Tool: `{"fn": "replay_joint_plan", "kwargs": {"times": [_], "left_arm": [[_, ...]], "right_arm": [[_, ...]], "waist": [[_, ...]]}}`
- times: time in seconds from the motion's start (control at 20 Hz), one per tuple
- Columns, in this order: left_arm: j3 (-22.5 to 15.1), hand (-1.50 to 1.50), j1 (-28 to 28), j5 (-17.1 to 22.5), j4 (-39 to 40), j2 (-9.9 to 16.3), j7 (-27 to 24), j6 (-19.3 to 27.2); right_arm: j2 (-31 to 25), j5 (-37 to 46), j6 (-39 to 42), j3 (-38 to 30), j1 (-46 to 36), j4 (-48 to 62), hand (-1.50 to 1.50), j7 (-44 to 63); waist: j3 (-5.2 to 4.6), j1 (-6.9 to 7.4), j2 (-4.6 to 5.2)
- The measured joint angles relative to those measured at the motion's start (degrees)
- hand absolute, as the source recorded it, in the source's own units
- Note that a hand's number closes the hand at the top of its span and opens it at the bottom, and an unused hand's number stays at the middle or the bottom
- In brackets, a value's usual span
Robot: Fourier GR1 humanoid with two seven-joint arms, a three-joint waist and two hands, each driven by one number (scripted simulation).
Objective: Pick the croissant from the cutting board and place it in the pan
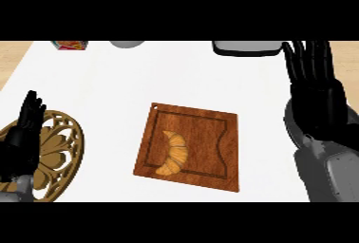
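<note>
A golden croissant [172, 153] lies on the left half of a brown wooden cutting board [203, 128] in the middle of the white counter. An object [245, 47] shows as a grey rounded rim at the top edge, right of centre, partly cut off. My right hand [316, 90] is raised at the right, fingers straight and pointing up, well right of the board and just beside that object. My left hand [20, 142] rests open at the left edge, fingers up, over a brass trivet. Neither hand touches the croissant.
A round ornate brass trivet [60, 152] lies at the left under my left hand. A red and orange box [70, 45] and a grey round object [127, 43] sit at the far edge. Bare white counter surrounds the board.
</note>
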Motion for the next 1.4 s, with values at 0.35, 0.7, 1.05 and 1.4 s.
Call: {"fn": "replay_joint_plan", "kwargs": {"times": [0.35,0.7,1.05,1.4], "left_arm": [[-7.5,0.0,-2.8,-0.1,-3.3,-6.1,-2.9,-5.0],[-13.0,0.0,-2.1,-0.2,-3.6,-11.7,-5.1,-8.0],[-13.4,0.0,-1.0,-1.1,-3.1,-12.9,-6.5,-10.3],[-13.1,0.0,-2.2,-1.8,-1.5,-14.2,-6.6,-11.3]], "right_arm": [[-0.3,6.4,3.3,9.1,-2.1,5.2,1.5,3.2],[-1.0,17.6,-2.1,16.3,11.4,4.9,-1.5,1.6],[-6.1,27.3,-1.7,19.3,13.0,0.1,-1.5,6.8],[-6.8,33.8,4.6,24.0,3.1,-0.2,-1.5,22.6]], "waist": [[0.13,0.11,0.5],[0.41,-0.51,0.39],[0.46,0.0,0.36],[0.43,0.59,0.41]]}}
